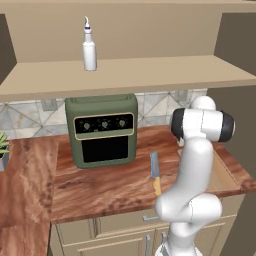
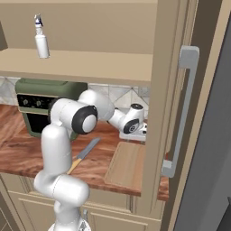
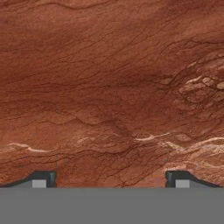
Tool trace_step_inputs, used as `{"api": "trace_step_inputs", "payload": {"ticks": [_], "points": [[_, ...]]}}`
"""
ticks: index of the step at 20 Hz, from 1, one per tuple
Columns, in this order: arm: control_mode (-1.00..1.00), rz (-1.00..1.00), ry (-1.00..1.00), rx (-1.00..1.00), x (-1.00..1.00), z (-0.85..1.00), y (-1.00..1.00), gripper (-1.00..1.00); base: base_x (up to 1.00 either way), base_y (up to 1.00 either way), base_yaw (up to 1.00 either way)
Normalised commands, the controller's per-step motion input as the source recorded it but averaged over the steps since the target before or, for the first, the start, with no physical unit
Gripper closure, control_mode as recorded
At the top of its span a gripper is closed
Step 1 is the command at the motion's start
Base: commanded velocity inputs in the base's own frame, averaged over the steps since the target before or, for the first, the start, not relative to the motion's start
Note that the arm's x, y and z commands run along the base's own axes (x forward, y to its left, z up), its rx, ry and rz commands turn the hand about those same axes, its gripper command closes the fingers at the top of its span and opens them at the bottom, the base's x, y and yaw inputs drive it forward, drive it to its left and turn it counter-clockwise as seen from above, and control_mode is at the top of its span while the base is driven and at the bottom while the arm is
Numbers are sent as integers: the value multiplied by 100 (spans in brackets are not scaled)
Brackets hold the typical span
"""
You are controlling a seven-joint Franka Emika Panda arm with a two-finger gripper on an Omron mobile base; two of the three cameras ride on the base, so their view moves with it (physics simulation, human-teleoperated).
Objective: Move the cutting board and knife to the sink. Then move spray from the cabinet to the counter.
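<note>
Looking down through the hand view, I see my gripper spread wide, its two dark fingertips far apart with nothing between them, hanging over bare red-brown counter. In the right base view the hand sits low at the far side of the counter, just beyond the far edge of the cutting board, which lies flat at the right end of the worktop beside a tall beige panel. The knife lies on the counter left of the board, blade pointing away from me and yellow-orange handle toward the near edge; I cannot tell whether it touches the board. A green countertop oven stands farther left against the tiled wall. Up above, the spray stands upright on the open shelf of the cabinet, over the oven's left half. A potted plant peeks in at the far left.
</note>
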Motion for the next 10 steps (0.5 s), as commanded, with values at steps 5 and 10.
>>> {"api": "trace_step_inputs", "payload": {"ticks": [5, 10], "points": [[-100, -1, 0, 0, -100, -37, 0, -100, 0, 0, 0], [-100, 0, -3, 0, -100, -29, 0, -100, 0, 0, 0]]}}
